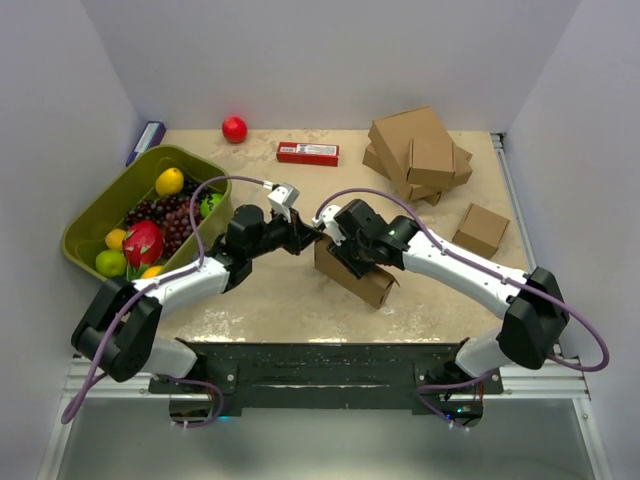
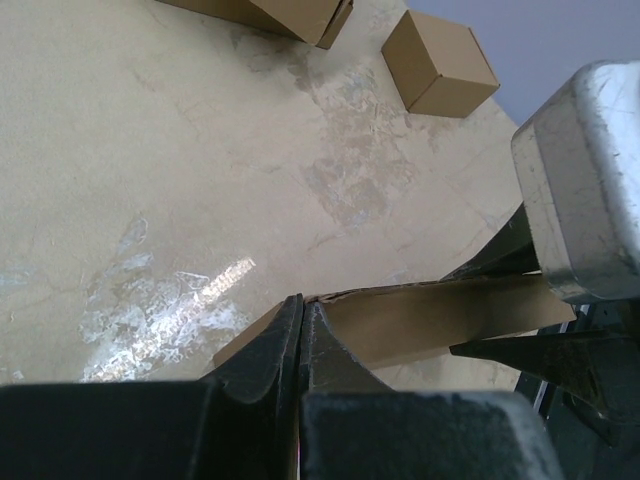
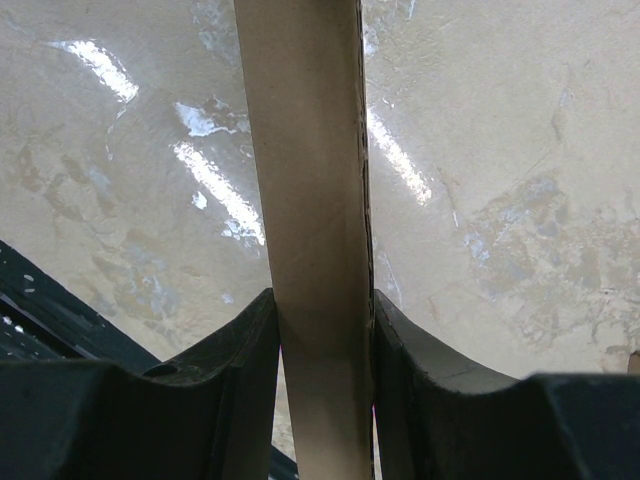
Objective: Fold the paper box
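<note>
The paper box [image 1: 362,280] is a thin brown cardboard mailer held on edge above the middle of the table. My right gripper [image 1: 350,255] is shut across its narrow thickness; in the right wrist view the brown panel [image 3: 312,180] fills the gap between both fingers [image 3: 323,305]. From the left, my left gripper [image 1: 312,238] meets the box's upper left corner. Its jaws [image 2: 302,308] are pressed together on the thin edge of a cardboard flap [image 2: 430,320] that runs off to the right, towards the right gripper's dark fingers [image 2: 505,250].
A green bin [image 1: 100,205] of fruit stands at the left. At the back lie a red apple [image 1: 234,129] and a flat red packet [image 1: 307,153]. A pile of brown boxes [image 1: 418,150] sits back right, with a small cube-like box [image 1: 481,229] [image 2: 440,62] nearer.
</note>
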Controlling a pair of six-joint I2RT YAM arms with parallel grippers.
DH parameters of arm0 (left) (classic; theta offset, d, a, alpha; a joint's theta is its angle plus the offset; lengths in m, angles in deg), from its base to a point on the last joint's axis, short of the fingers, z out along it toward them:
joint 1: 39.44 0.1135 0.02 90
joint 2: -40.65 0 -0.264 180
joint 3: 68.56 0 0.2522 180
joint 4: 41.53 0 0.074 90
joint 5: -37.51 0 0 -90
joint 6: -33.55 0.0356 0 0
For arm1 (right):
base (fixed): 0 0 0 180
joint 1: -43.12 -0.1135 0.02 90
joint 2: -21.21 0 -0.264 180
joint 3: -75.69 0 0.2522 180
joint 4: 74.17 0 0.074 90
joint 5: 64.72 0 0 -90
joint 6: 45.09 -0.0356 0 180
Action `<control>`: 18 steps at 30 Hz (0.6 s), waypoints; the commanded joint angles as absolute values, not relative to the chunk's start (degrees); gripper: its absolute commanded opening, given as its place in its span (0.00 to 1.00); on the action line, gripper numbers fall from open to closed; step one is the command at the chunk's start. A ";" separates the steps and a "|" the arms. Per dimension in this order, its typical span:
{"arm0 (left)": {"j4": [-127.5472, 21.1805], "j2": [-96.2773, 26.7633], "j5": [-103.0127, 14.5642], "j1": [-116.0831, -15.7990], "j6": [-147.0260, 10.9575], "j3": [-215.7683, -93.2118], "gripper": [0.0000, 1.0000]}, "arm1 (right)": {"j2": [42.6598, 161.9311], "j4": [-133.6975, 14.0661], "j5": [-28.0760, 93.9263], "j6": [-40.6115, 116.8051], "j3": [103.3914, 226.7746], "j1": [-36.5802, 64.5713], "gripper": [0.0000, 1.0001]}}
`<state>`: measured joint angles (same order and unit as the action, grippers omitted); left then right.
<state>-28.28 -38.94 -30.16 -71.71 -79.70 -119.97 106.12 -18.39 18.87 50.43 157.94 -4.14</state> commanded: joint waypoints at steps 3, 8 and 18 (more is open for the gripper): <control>-27.95 -36.96 -27.70 -72.40 -83.00 -116.95 0.00 | 106.91 -21.39 13.86 49.39 157.30 -3.37 0.06; -27.51 -36.78 -27.88 -72.31 -82.65 -115.46 0.00 | 106.65 -21.39 13.51 49.31 157.21 -3.55 0.06; -26.64 -35.64 -28.32 -72.31 -80.54 -112.47 0.00 | 106.47 -21.39 12.89 49.31 157.21 -3.64 0.05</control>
<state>-22.73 -37.11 -30.88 -71.71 -81.34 -115.20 106.12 -18.35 18.72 50.63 157.87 -4.65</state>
